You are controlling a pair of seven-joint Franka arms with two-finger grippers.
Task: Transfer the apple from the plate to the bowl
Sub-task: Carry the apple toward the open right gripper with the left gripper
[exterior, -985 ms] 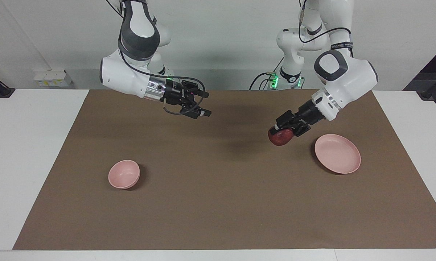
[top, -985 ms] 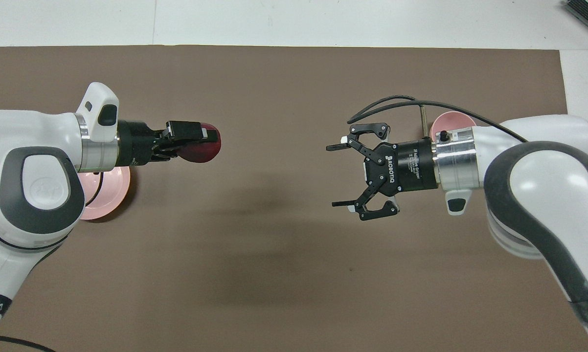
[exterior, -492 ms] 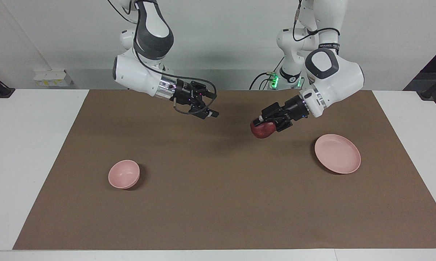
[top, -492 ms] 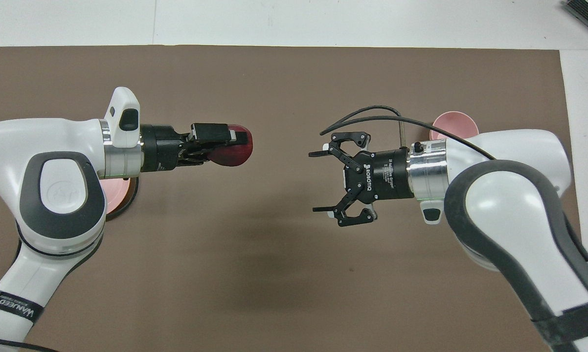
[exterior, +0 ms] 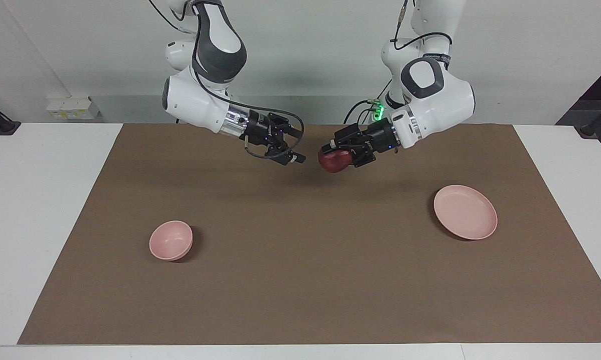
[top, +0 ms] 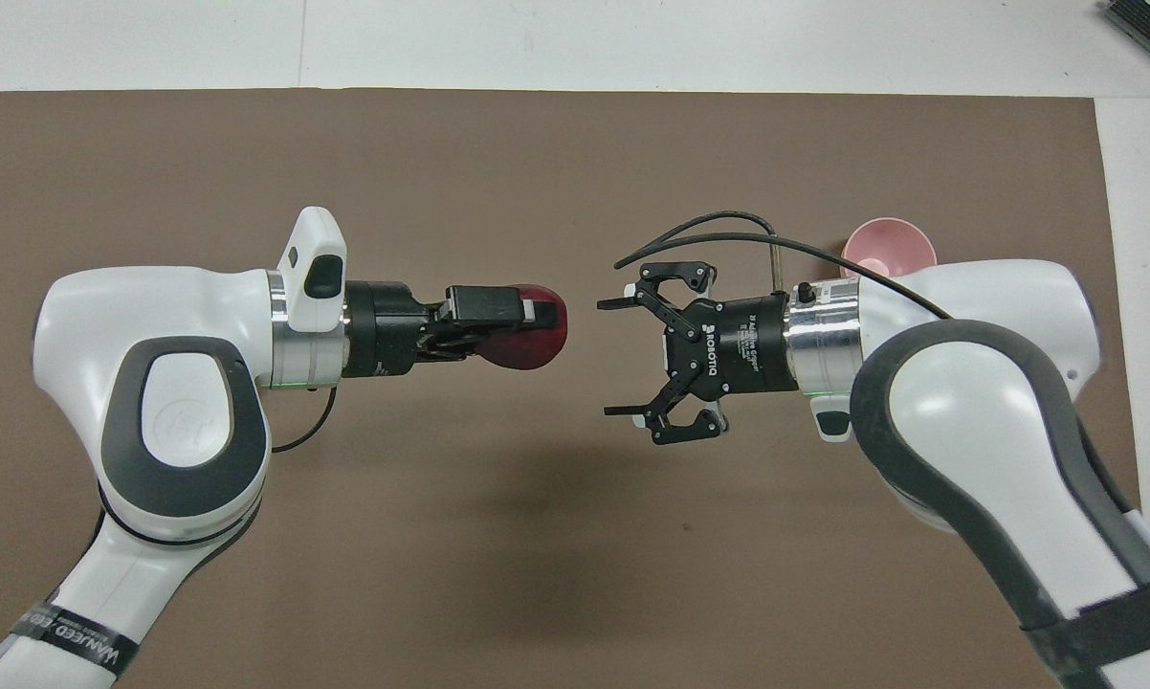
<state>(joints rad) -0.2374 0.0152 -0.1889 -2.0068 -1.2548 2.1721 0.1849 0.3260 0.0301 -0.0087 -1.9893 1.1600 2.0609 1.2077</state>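
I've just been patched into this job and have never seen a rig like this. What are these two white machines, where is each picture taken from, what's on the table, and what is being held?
They are two robot arms, each ending in a two-finger gripper. One picture faces them from across the table; the other looks down from above their own end, so sides swap between the pictures. The left gripper is shut on a dark red apple, held up over the middle of the brown mat. The right gripper is open, pointing at the apple, apart from it. On the mat are an empty pink plate toward the left arm's end and a small pink bowl toward the right arm's end.
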